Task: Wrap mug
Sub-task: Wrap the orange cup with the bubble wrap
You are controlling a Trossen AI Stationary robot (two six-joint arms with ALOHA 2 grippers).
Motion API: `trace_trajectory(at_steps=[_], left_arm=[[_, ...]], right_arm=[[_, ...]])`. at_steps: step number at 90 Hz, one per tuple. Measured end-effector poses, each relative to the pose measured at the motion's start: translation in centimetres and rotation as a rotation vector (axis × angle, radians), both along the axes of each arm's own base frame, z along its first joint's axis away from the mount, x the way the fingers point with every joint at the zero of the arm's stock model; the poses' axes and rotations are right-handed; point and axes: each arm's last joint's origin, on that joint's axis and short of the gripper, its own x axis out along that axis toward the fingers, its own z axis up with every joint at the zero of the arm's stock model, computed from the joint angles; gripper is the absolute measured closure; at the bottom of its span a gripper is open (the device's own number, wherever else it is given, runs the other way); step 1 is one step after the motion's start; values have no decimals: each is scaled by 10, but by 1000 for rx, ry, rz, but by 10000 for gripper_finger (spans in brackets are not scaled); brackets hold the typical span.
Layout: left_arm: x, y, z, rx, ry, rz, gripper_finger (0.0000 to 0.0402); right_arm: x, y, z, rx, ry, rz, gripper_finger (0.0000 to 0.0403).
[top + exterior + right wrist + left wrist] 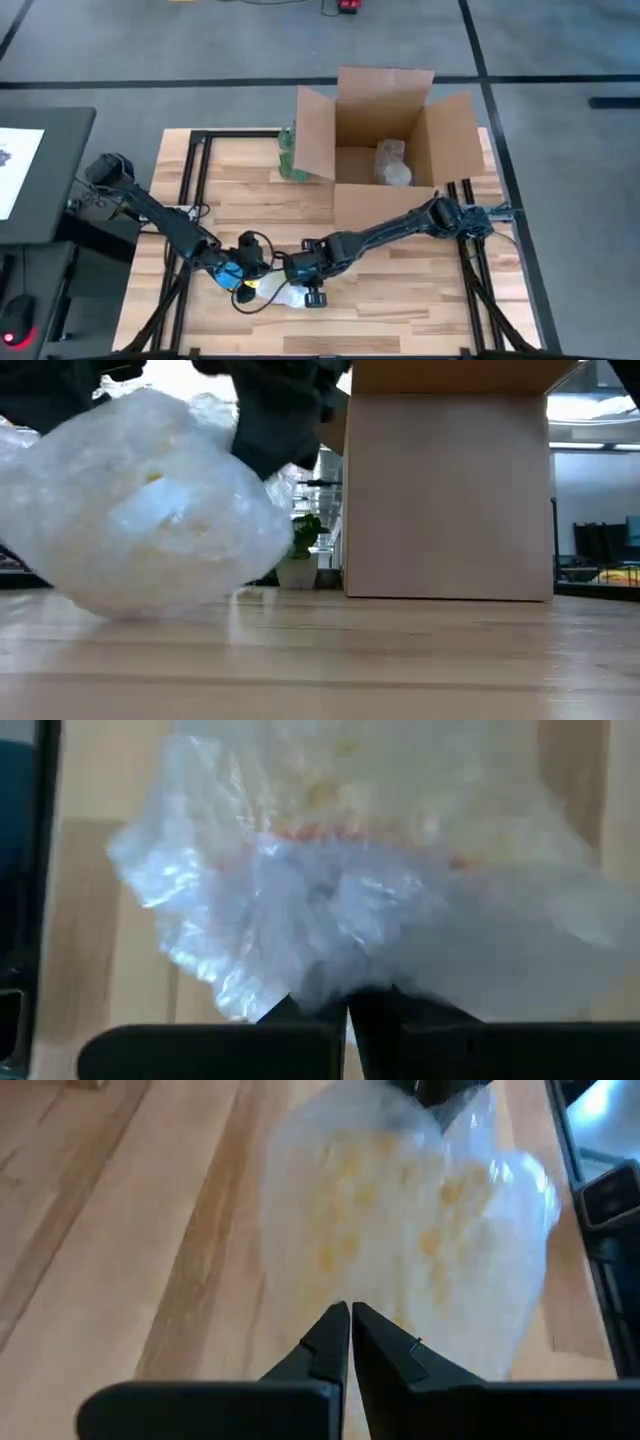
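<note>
Both arms meet low on the table, toward six o'clock in the high view. The left end effector is clenched, fingertips pressed together right at the edge of the crinkled clear plastic wrap. The right end effector comes in from three o'clock and is grasping a fold of that wrap, its fingers pinched on the film. The mug itself is hidden; only a bulging bundle of wrap sits on the wood, with a yellowish shape showing faintly through it.

At twelve o'clock, well apart, stands the open cardboard box, flaps spread, with a pale wrapped lump inside. A green leafy bunch sits just beside the box's nine o'clock wall.

The bundle lies near the table edge at six o'clock; bare wood stretches toward four o'clock.
</note>
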Motion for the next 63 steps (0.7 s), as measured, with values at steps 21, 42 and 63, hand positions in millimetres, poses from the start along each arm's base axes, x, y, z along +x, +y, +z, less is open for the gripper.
trace_trajectory(at_steps=[21,42,63], left_arm=[[14,-9,-18,25,-5,17,402],[16,-10,-29,58,20,37,402],[15,-9,-34,58,49,52,401]], right_arm=[[4,-1,9,15,-51,-3,403],[21,0,-11,-9,-121,-35,403],[31,-1,-20,-5,-177,-53,403]])
